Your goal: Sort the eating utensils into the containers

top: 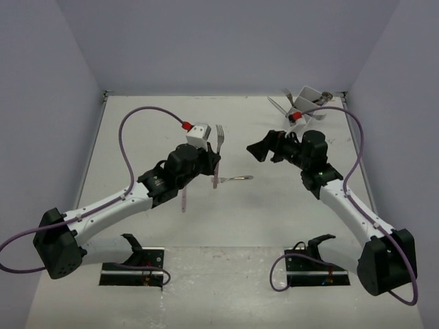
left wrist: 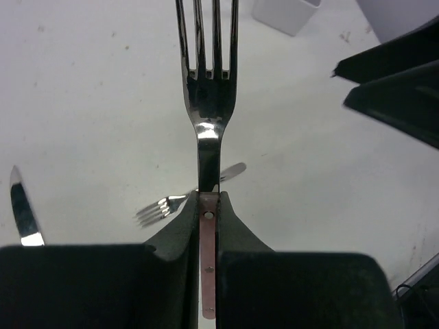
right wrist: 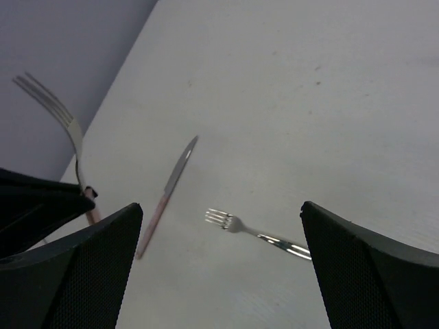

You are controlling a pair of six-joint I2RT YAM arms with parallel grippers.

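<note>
at mid-table, the left gripper (top: 215,162) is clenched on the thin pink handle of a fork (left wrist: 206,103), tines up, lifted off the table (top: 288,212). the right gripper (top: 259,150) is spread wide and grasps nothing, hanging just across from the left one.

progress, as we judge it: partway, probably past the middle.
- the white bin (top: 307,96) sits at the far right corner, well apart from both grippers.
- metal ends poke past its left rim and something dark shows at its right end (too small for us to name the kind or the compartment), so some sorting looks done.

left to do, by our reckoning: the held fork has to go across to the bin, and then the pieces lying on the table follow.

counts:
- forks outside the bin: two. one is held, and one loose fork (right wrist: 257,234) lies flat between the two arms, near the held one.
- knives: one. the pink-handled knife (right wrist: 168,192) lies flat by the left arm, apart from the loose fork.
- spoons: none that we can see on the table.
- bins: one.
- pieces in the bin: at least two. we cannot count them exactly.
- utensils outside the bin: three, one in the air and two on the table.
</note>
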